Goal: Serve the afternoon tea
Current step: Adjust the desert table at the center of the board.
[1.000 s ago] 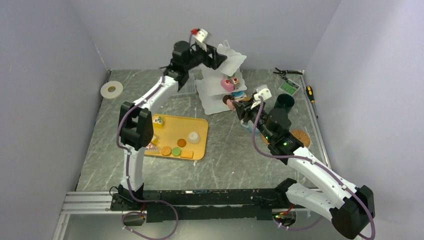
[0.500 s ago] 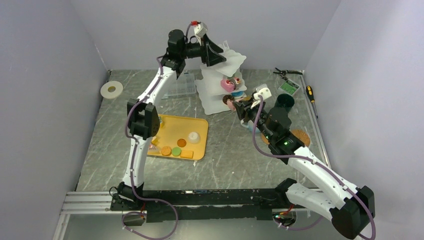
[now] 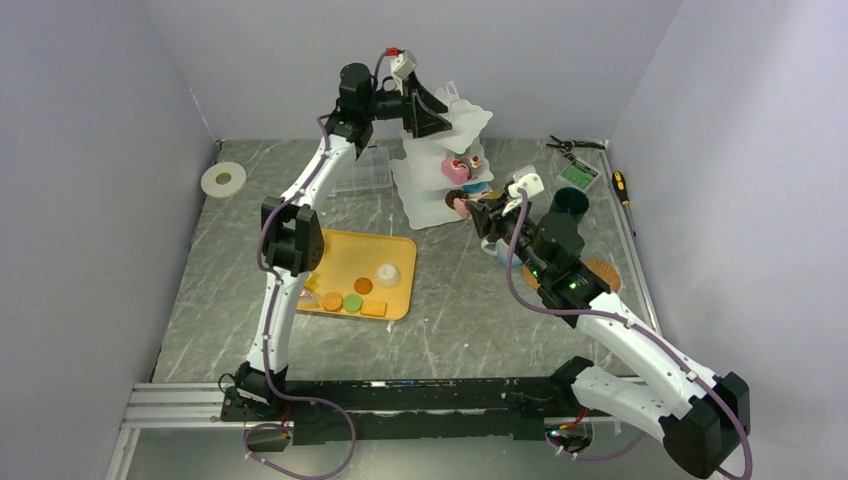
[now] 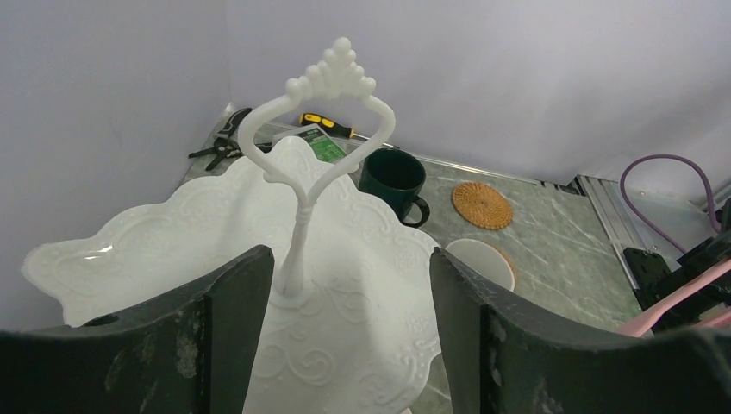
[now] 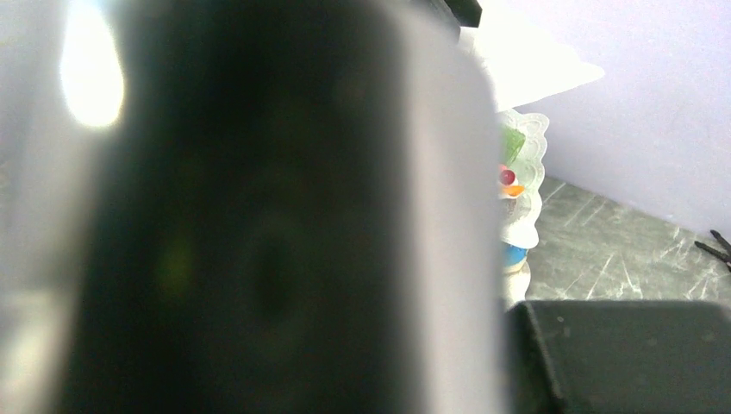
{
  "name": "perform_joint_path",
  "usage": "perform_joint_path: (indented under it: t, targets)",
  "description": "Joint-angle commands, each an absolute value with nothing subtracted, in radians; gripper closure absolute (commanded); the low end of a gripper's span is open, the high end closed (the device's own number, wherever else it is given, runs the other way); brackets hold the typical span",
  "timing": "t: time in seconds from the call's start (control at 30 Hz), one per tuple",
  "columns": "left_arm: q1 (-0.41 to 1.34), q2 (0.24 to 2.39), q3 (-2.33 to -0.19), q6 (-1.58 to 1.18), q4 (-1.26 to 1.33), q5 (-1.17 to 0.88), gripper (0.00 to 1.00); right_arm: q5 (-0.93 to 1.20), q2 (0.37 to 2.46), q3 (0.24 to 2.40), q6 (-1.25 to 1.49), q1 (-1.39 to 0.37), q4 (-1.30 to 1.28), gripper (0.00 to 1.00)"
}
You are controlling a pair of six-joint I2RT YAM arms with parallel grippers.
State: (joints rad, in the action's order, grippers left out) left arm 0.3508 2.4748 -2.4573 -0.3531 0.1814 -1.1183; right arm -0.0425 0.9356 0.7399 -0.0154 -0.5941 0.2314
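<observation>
Right wrist view largely obstructed by a dark, blurred mass, apparently right against the lens, leaving only a sliver of the white three-tier scalloped stand, its small colourful toy pastries too blurred to identify.

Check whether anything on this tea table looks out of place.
Yes: pliers and a screwdriver lie at the far right corner near the green mug, tools that don't belong with tea.

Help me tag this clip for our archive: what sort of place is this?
Probably a robotics lab test cell, not a tearoom: plain walls box in a marble-patterned table, an aluminium rail runs along its near edge, and a screwdriver and pliers lie in the far right corner.
</observation>
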Motion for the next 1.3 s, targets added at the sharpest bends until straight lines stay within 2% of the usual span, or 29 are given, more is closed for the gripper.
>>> perform_joint_path:
  t: [0.0,0.23,0.33,0.77,0.83,0.93,1.07,1.27]
  targets:
    - [0.351,2.493,-2.5,-0.379,0.265,-1.178,0.26,-0.028,0.927,0.787,-0.021,-0.591,0.274,0.58]
    - [0.362,2.543,-2.588,-0.384,0.32,-1.254,0.22,-0.018,0.931,0.785,-0.02,-0.591,0.284,0.59]
    - [0.365,2.564,-2.62,-0.387,0.329,-1.271,0.25,-0.015,0.931,0.789,-0.019,-0.591,0.278,0.59]
    - [0.388,2.545,-2.585,-0.364,0.378,-1.247,0.58,-0.017,0.907,0.771,-0.011,-0.591,0.27,0.59]
    - [0.389,2.549,-2.596,-0.348,0.372,-1.232,0.66,-0.015,0.905,0.77,-0.009,-0.591,0.269,0.59]
    - [0.391,2.547,-2.595,-0.319,0.37,-1.189,0.82,-0.015,0.903,0.77,-0.009,-0.591,0.267,0.59]
    - [0.393,2.526,-2.564,-0.279,0.385,-1.118,0.94,-0.015,0.9,0.765,-0.005,-0.591,0.268,0.59]
    - [0.4,2.479,-2.505,-0.216,0.406,-0.989,0.97,-0.011,0.906,0.764,-0.002,-0.591,0.273,0.6]
